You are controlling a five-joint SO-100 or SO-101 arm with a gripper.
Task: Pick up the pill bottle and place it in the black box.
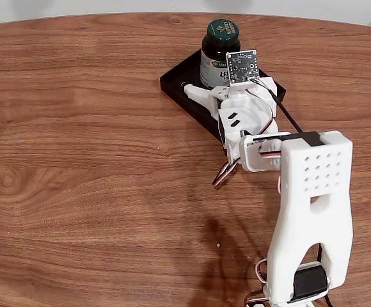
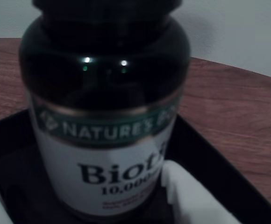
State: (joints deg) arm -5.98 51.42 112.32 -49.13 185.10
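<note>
On the wood-grain surface [image 1: 77,128], far side near the curved edge, sits the black box [image 1: 173,83], pale wall behind it. Pill bottle [image 1: 219,51] stands upright inside the box, green cap up. White arm [image 1: 313,211] reaches in from the near right; hand [image 1: 221,96] is at the bottle's base. Wrist view: bottle label [image 2: 107,172] close up, one white finger [image 2: 187,196] just beside it. The hand is apart, not clamped.

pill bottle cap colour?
Dark green, with a light printed logo on top; the pill bottle's cap shows best in the fixed view.
</note>
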